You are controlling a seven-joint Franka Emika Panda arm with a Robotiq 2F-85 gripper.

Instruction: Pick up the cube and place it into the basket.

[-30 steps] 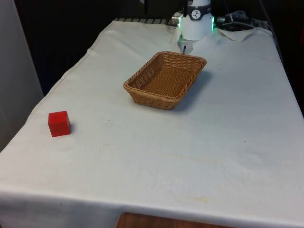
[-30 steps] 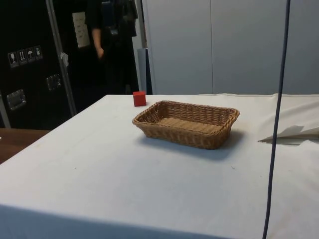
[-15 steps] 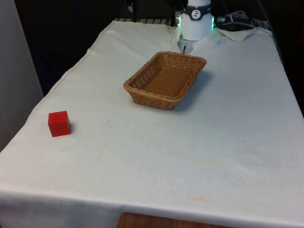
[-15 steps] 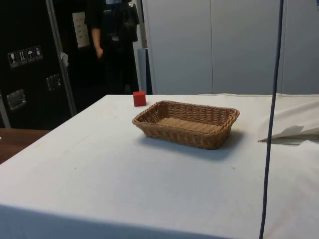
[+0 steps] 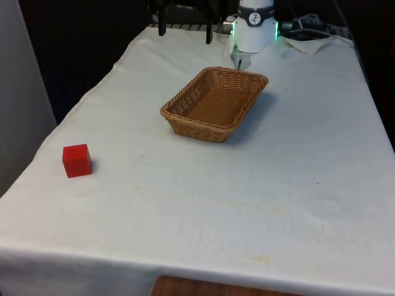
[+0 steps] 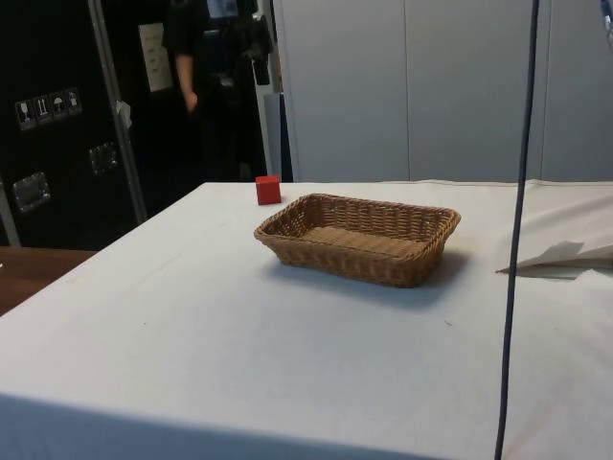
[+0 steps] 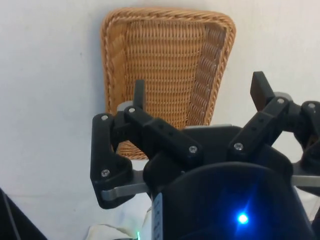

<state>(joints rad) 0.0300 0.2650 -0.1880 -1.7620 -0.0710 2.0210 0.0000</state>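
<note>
The red cube sits on the white cloth near the table's edge at the front view's left; in the side view the cube lies beyond the basket. The woven wicker basket stands in the middle of the far half of the table, empty, and its wall faces the side camera. My gripper hangs high over the basket's near end and far from the cube. In the wrist view the gripper is open with nothing between its fingers, and the basket lies beneath it.
The robot's white base stands just behind the basket. A dark cable hangs down in the side view's right part. A person in dark clothes stands beyond the table. A fold of cloth lies at the side view's right.
My gripper has come down into the front view's upper edge, shifting towards that view's left. The hanging cable has swung a little. Cube and basket have not moved.
</note>
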